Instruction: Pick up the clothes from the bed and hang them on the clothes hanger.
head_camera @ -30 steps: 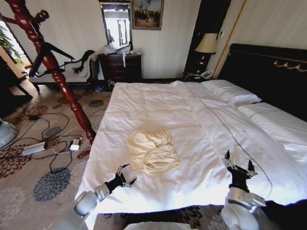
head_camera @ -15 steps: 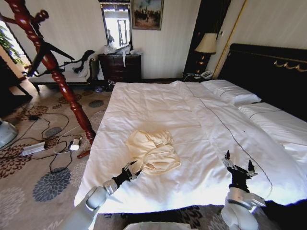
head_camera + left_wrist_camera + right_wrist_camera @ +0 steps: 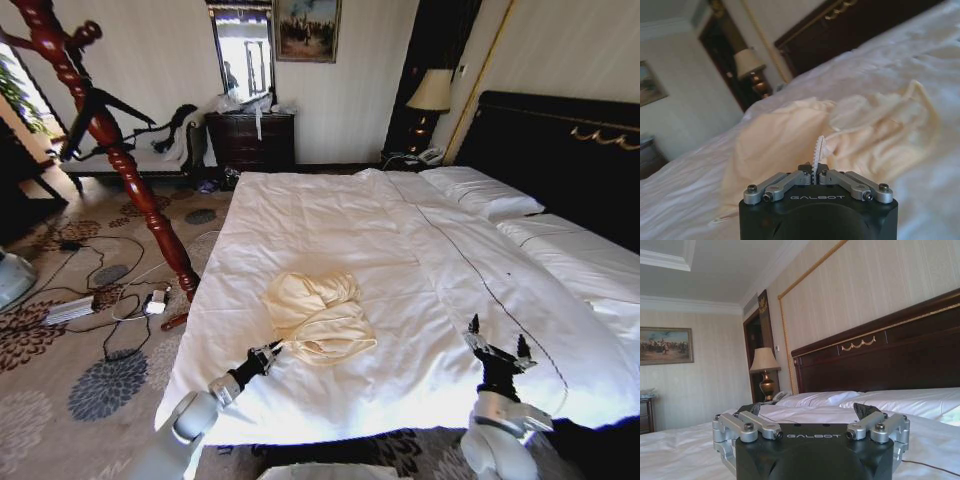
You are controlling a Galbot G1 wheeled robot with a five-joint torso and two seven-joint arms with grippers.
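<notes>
Reaching across the near edge of the bed (image 3: 330, 220), the left end effector (image 3: 268, 354) now sits at the lower-left hem of the clothes (image 3: 318, 315), closer to the cloth than a second ago, when it hung back over bare sheet. Its fingers, spread wide then, are now pressed together; in the left wrist view the left end effector (image 3: 816, 150) shows its toothed pads meeting in one thin line right against the cream cloth (image 3: 840, 135), with a bit of fabric pinched between them. The garment itself lies where it lay before, a crumpled pale yellow heap on the white bedding, toward the foot of the bed and left of its middle.

Over at the right, the right end effector (image 3: 497, 350) stays parked above the bed's near right corner, pointing forward with its fingers apart; the right wrist view shows the right end effector (image 3: 810, 432) with its linkages splayed to either side.

At the far left of the room, a red turned-wood coat stand (image 3: 110, 150) carries the black clothes hanger (image 3: 100, 120). Cables (image 3: 110, 300) lie tangled on the flowered carpet (image 3: 60, 400) below it. A dark dresser (image 3: 250, 140) stands against the far wall, a table lamp (image 3: 432, 95) beside the tall black headboard (image 3: 560, 160), with white pillows (image 3: 480, 195) beneath it.
</notes>
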